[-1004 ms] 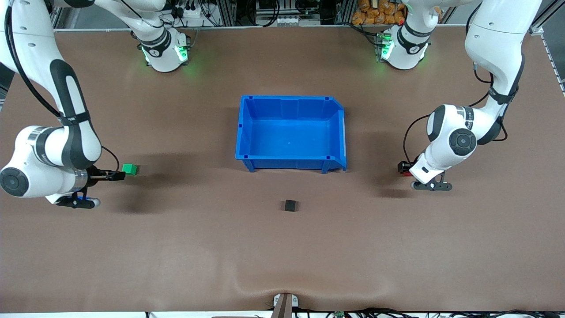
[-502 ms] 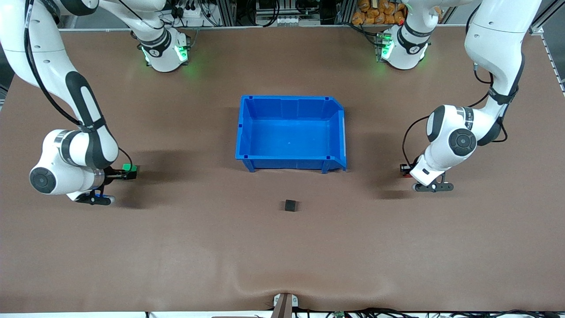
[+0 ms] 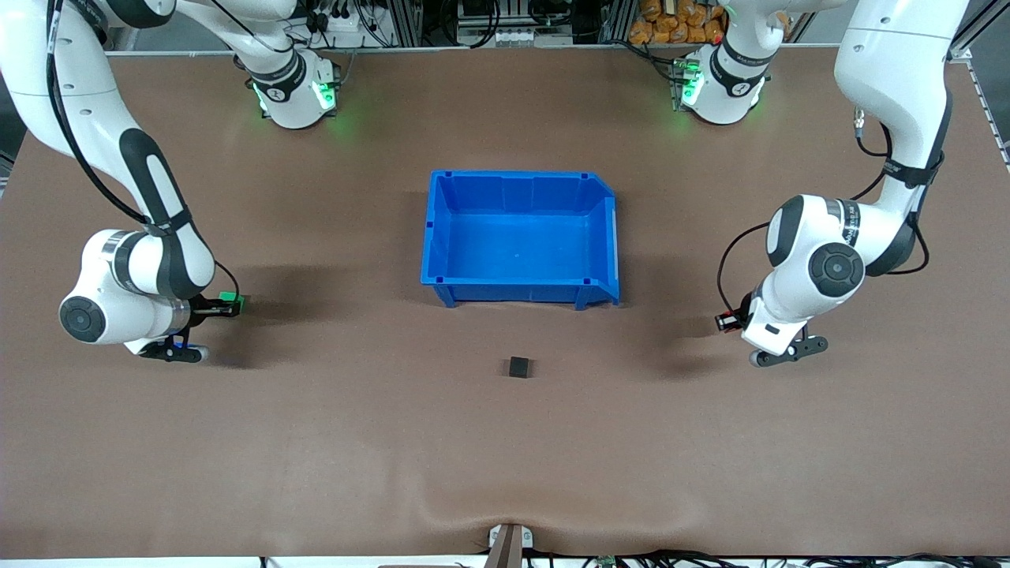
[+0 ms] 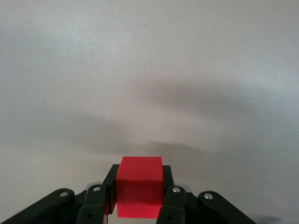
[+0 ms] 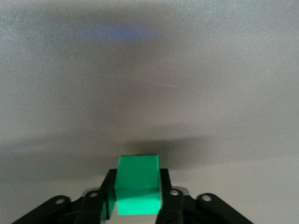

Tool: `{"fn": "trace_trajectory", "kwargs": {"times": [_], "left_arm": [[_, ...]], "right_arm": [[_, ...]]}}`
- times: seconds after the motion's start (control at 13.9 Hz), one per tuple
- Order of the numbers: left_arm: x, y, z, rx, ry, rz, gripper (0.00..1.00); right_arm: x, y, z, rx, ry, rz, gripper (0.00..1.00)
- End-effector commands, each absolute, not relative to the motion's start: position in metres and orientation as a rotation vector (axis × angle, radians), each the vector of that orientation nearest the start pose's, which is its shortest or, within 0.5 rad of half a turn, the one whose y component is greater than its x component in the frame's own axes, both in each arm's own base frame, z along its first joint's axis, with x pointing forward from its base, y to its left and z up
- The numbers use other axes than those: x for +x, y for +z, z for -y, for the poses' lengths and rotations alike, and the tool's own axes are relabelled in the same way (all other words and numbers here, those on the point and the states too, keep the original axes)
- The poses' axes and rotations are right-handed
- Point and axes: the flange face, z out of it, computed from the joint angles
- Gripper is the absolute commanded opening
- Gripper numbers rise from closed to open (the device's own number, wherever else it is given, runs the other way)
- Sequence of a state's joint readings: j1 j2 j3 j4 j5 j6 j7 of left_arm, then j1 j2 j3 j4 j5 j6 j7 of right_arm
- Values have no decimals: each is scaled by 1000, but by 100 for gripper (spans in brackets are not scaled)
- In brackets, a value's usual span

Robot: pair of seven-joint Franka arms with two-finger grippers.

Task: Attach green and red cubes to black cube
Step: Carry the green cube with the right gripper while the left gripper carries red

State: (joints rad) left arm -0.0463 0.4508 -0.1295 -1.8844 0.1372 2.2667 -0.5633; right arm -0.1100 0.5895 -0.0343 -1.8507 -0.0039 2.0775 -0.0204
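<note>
While each tool [image 3: 727, 320] [image 3: 225, 308] grips its cube [image 4: 139, 185] [image 5: 138, 183], the black cube [image 3: 519, 367] lies square.

the right gripper [image 3: 227, 306] held the green cube [image 3: 232, 300] toward the right arm's end of the table [image 3: 316, 457]. the left gripper [image 3: 727, 319] was toward the other end. the black cube [image 3: 519, 367] lay nearer the camera than the bin [image 3: 442, 229].
</note>
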Motion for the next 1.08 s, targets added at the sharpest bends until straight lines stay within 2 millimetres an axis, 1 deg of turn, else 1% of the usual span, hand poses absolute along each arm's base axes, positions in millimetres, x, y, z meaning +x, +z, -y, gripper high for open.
{"fn": "trace_trajectory", "kwargs": {"times": [0.0,0.14,0.22,0.36,0.5,0.65,0.72,0.79,0.86,0.93,1.0], "left_arm": [[645,278,122,-2991,78,666,0],[657,285,149,-2987,73,858,0],[662,287,164,-2982,70,956,0],[670,287,198,-2933,55,1163,0],[672,276,233,-2866,55,1335,0],[672,268,268,-2811,48,1460,0],[671,264,282,-2784,47,1518,0],[673,262,288,-2757,45,1573,0],[676,260,296,-2725,42,1644,0],[678,260,305,-2692,38,1714,0],[680,258,309,-2655,39,1779,0]], "right_arm": [[591,177,85,-3048,566,-223,0],[592,180,84,-3031,581,-241,0],[595,185,82,-3000,575,-287,0],[606,203,82,-2969,591,-375,0],[622,225,69,-2970,591,-540,0],[634,239,53,-2962,562,-691,0],[639,246,44,-2934,541,-756,0],[644,250,34,-2894,530,-820,0],[647,255,28,-2849,522,-896,0],[655,261,25,-2817,497,-953,0],[660,267,26,-2805,480,-984,0]]}}
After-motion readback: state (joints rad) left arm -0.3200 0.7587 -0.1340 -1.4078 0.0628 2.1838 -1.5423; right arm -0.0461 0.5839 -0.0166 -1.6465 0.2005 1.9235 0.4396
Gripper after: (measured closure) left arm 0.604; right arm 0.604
